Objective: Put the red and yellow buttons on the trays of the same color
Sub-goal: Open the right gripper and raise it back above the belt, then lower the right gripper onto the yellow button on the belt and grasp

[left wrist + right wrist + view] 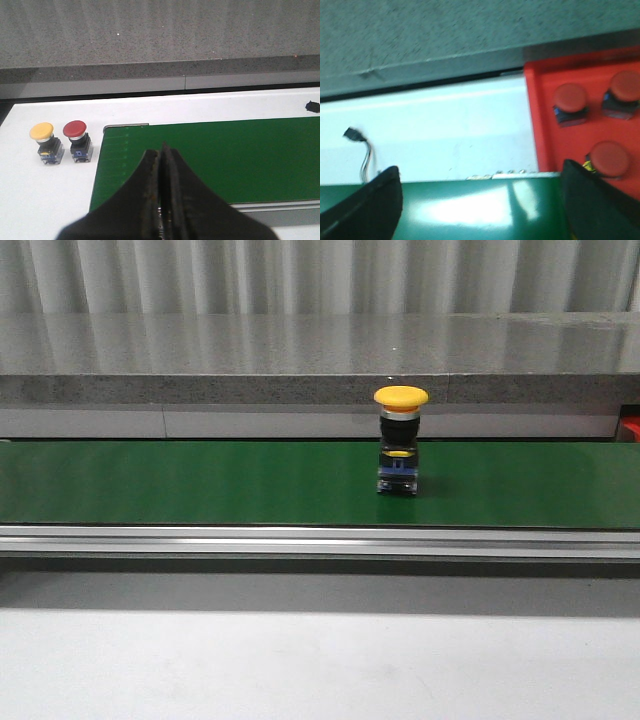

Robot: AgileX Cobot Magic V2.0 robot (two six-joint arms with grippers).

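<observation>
Front view: a yellow mushroom-head push button is seen upright on the green conveyor belt, before a grey granite ledge. Left gripper is held with jaws together; right gripper with jaws apart beside a red plastic tray.

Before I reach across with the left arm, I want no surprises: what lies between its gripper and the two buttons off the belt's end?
In the left wrist view, only the green belt's corner and bare white table lie between the left gripper and the red button and yellow button.
</observation>
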